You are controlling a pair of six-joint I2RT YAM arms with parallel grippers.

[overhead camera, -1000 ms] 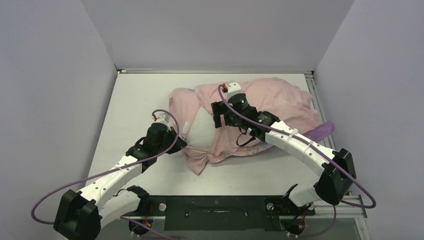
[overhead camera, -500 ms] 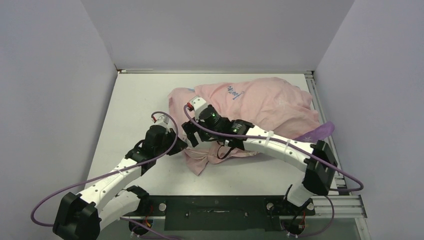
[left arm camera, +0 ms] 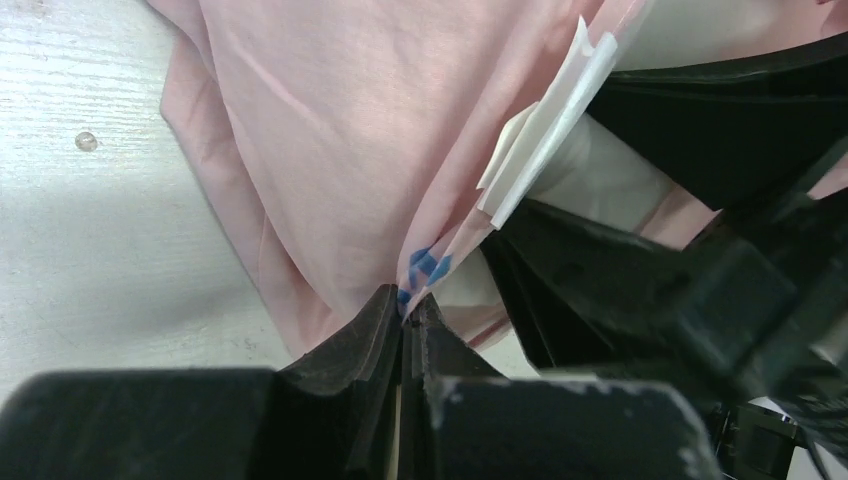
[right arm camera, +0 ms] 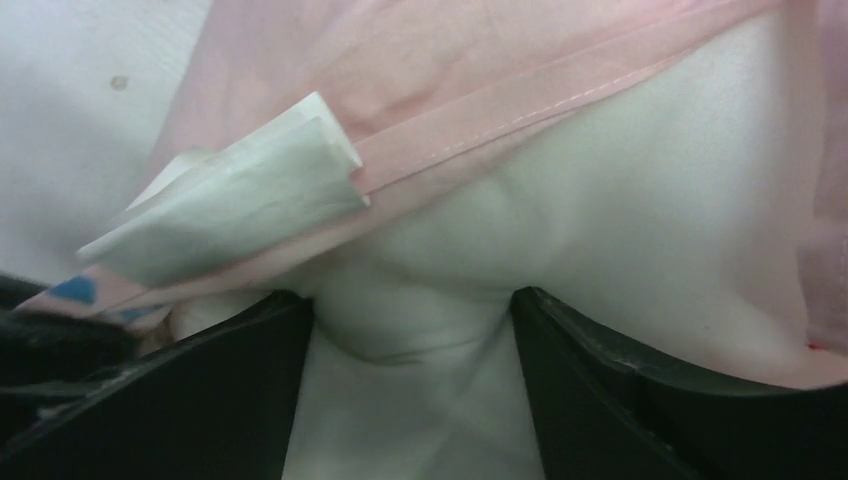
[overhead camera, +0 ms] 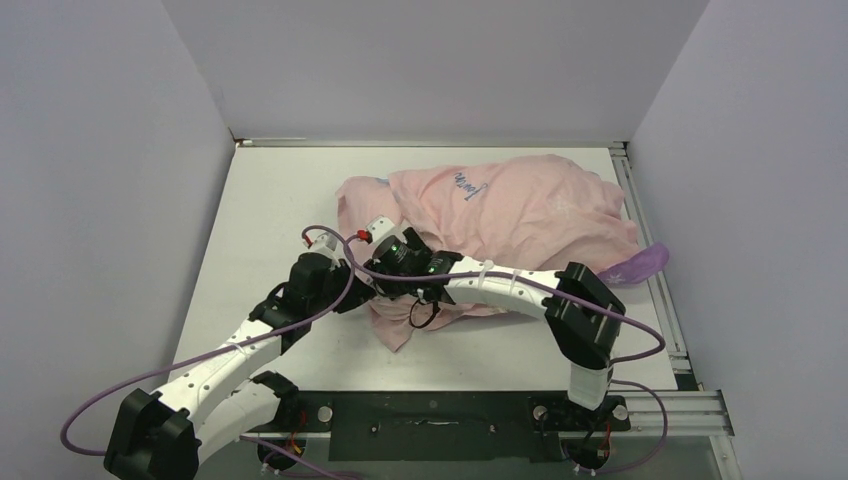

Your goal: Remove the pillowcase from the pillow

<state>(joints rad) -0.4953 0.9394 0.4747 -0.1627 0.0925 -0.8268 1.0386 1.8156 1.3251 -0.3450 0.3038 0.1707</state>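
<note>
While the left claw [left arm camera: 405, 315] pinches the pillowcase [overhead camera: 520, 205] hem tight at the pillow's [right arm camera: 600, 230] near-left end, the right claw [right arm camera: 410, 300] stands wide, astride a white bulge of pillow just inside that opening. Whether it grips yet I cannot tell. The case, pink side out, drapes over most of the pillow on the tabletop [overhead camera: 270, 200]. The hem and its white label [right arm camera: 240, 200] lie just beside the bulge, so a closing right claw could catch cloth too, and both would drag together. The thin hem might also slip from the left claw's pinch.
</note>
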